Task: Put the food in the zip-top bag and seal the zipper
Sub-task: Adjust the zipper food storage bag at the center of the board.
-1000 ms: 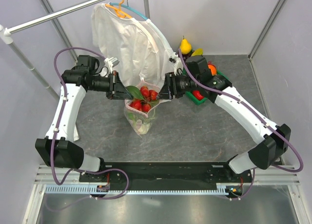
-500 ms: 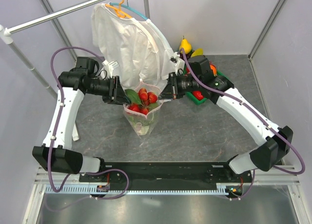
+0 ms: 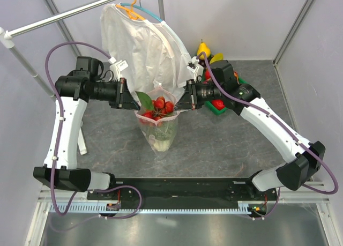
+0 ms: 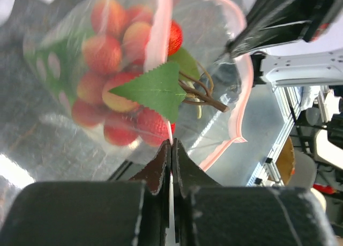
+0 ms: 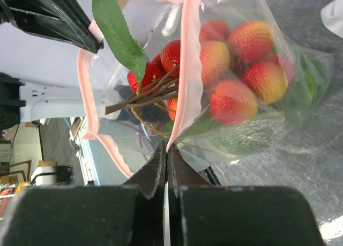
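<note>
The clear zip-top bag (image 3: 158, 129) hangs between my two grippers above the table, its mouth open. The red strawberry bunch (image 3: 158, 107) with a green leaf sits in the mouth and sticks out of it; pale green food lies lower inside. My left gripper (image 3: 131, 102) is shut on the left end of the pink zipper strip (image 4: 161, 53). My right gripper (image 3: 178, 104) is shut on the right end of the zipper (image 5: 188, 69). The strawberries (image 4: 104, 53) show in the left wrist view and in the right wrist view (image 5: 236, 69).
A white shirt (image 3: 142, 45) hangs on a rail just behind the bag. A green bin (image 3: 221, 109) with a red fruit, an orange, a yellow pear (image 3: 203, 49) and other fruit stands behind the right arm. Grey table surface lies below the bag.
Both grippers have lifted the bag higher and pulled its mouth a little wider. The left arm has drawn back to the left. The bag hangs longer beneath the strawberries.
</note>
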You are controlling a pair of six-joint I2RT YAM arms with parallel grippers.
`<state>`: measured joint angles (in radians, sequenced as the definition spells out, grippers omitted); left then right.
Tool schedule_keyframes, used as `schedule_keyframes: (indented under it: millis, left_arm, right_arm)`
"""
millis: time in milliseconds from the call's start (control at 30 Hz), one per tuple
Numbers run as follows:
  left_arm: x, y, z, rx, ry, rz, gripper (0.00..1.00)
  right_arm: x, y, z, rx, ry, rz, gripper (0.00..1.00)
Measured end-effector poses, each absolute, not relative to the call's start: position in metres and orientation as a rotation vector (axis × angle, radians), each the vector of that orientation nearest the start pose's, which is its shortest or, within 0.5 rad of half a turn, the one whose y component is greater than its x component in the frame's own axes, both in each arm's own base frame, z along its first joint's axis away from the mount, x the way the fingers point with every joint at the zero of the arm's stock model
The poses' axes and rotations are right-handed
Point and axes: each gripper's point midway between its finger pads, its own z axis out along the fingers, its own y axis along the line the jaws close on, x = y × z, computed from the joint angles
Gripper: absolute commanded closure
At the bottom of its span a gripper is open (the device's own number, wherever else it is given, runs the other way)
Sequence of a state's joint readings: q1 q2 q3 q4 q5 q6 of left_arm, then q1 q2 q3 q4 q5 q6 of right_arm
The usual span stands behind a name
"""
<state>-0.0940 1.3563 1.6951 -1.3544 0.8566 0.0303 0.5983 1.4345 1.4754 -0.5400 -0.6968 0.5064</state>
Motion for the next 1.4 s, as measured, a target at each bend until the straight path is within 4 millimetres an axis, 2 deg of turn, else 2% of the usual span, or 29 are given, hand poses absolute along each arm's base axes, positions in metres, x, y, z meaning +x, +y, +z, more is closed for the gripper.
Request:
schedule_keyframes:
  millis: [100,267,367,467,500,567,633,700,733,800,933,1000,1067,1167,1300,1400]
  left_arm:
    - [0.224,-0.160,0.352,0.532,2.276,-1.145,0.98]
    - [0.210,-0.166,0.403,0.634,2.087,-1.144,0.98]
    - [0.200,-0.164,0.410,0.650,2.055,-1.115,0.98]
    - [0.202,-0.162,0.393,0.624,2.117,-1.098,0.98]
    - [0.203,-0.161,0.386,0.612,2.143,-1.094,0.98]
    - [0.210,-0.158,0.357,0.566,2.247,-1.079,0.98]
    - [0.213,-0.155,0.319,0.524,2.383,-1.055,0.98]
    - [0.211,-0.155,0.299,0.523,2.456,-1.044,0.98]
    - [0.210,-0.157,0.296,0.544,2.462,-1.044,0.98]
    - [0.205,-0.164,0.305,0.596,2.423,-1.079,0.98]
    - [0.198,-0.169,0.346,0.665,2.266,-1.074,0.98]
    - [0.188,-0.170,0.367,0.707,2.170,-1.060,0.98]
    - [0.176,-0.173,0.372,0.747,2.132,-1.051,0.98]
    - [0.167,-0.174,0.360,0.764,2.166,-1.053,0.98]
    - [0.178,-0.172,0.327,0.721,2.308,-1.036,0.98]
    - [0.188,-0.175,0.316,0.697,2.361,-1.045,0.98]
  right_arm:
    - [0.236,0.320,0.332,-0.601,2.156,1.384,1.00]
    - [0.216,0.310,0.377,-0.667,2.048,1.414,1.00]
    - [0.203,0.303,0.388,-0.701,2.016,1.411,1.00]
    - [0.203,0.300,0.375,-0.721,2.035,1.375,1.00]
    - [0.207,0.301,0.364,-0.721,2.063,1.355,1.00]
    - [0.215,0.304,0.339,-0.718,2.131,1.324,1.00]
    - [0.222,0.309,0.299,-0.716,2.245,1.297,1.00]
    - [0.222,0.311,0.277,-0.723,2.317,1.281,1.00]
    - [0.221,0.312,0.269,-0.733,2.346,1.276,1.00]
    - [0.217,0.313,0.271,-0.766,2.353,1.271,1.00]
    - [0.222,0.319,0.336,-0.844,2.135,1.265,1.00]
    - [0.221,0.316,0.364,-0.877,2.016,1.251,1.00]
    - [0.215,0.312,0.371,-0.897,1.981,1.239,1.00]
    - [0.214,0.310,0.359,-0.921,1.998,1.221,1.00]
    - [0.217,0.306,0.313,-0.938,2.141,1.154,0.95]
    - [0.221,0.303,0.295,-0.949,2.200,1.101,0.73]
